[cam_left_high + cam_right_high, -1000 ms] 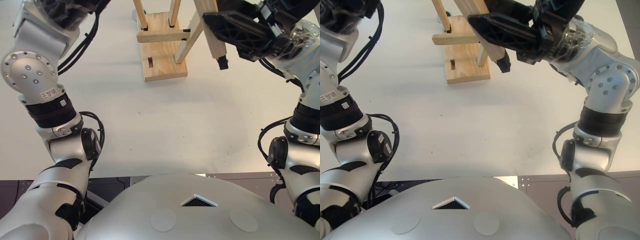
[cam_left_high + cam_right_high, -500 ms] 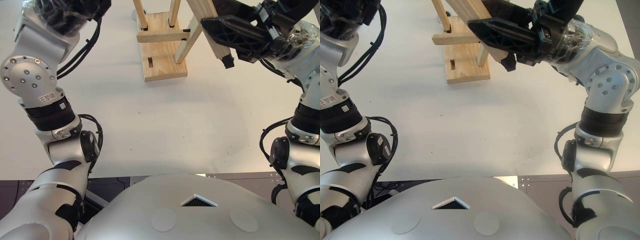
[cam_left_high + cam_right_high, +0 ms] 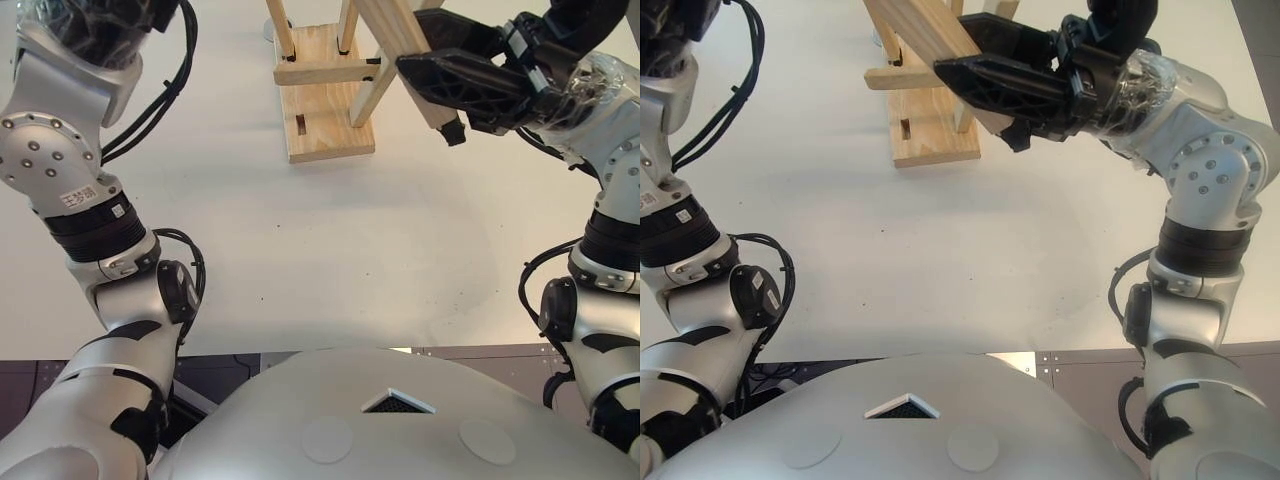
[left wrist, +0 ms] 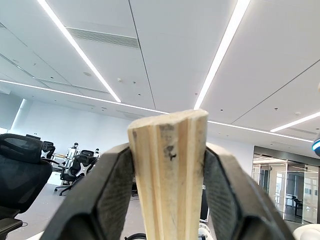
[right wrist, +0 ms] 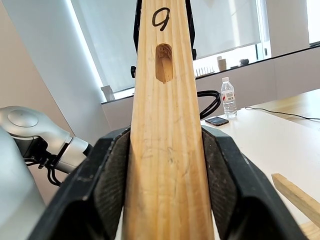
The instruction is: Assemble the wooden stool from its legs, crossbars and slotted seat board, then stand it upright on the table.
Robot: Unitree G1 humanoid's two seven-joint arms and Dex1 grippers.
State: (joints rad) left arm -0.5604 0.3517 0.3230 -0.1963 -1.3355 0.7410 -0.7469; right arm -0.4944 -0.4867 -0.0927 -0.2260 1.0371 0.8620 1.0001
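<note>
Shifted right gripper (image 5: 167, 137) slightly inward and nearer since a second ago; swung left arm outward. Clamps slanted stool leg (image 3: 920, 28) tight between right fingers, raised above the counter (image 3: 350, 250); pinches its far upper end in left gripper (image 4: 167, 150), likewise closed on the wood. Crosses in front of part-built stool: seat board (image 3: 325, 135) flat on counter, crossbar (image 3: 320, 72) fixed to one upright leg (image 3: 283, 28), partly hidden behind held leg. Shows water bottle (image 5: 227, 97) and phone (image 5: 217, 120) beyond.
</note>
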